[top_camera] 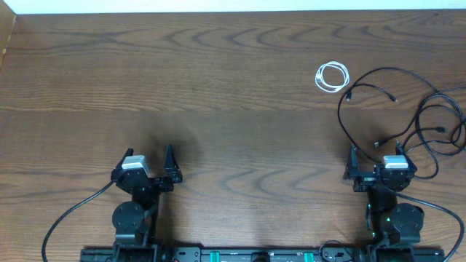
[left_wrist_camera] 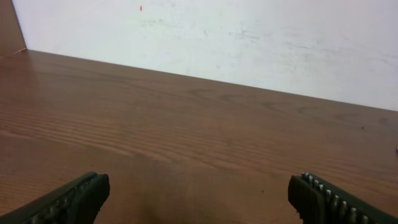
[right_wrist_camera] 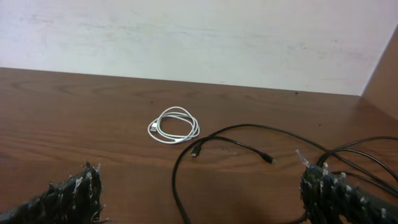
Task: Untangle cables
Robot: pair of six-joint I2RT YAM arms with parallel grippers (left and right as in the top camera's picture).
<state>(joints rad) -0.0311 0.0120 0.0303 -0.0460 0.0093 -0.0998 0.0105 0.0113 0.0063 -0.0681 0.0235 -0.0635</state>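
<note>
table: brown wood (top_camera: 218, 87), white wall (left_wrist_camera: 249, 37) along the far edge
white cable: small tight coil (top_camera: 332, 76), lies flat on the far right part of the table, apart from the black ones; right wrist view shows it ahead and slightly left (right_wrist_camera: 174, 125)
black cables: loose overlapping loops (top_camera: 439, 129) on the right side of the table, spreading from in front of the right arm out to the right edge; small plug ends show among the loops
black cables, close view: one strand arcs across the table (right_wrist_camera: 249, 126) and runs back toward the camera between the claw tips; more strands pile at the right
left gripper: (top_camera: 151, 156) high over bare wood on the left side, well apart from all cables; claw spread wide, nothing in it (left_wrist_camera: 199, 205)
right gripper: (top_camera: 378, 154) at the near edge of the black loops; claw spread wide (right_wrist_camera: 202, 196), pinching nothing
</note>
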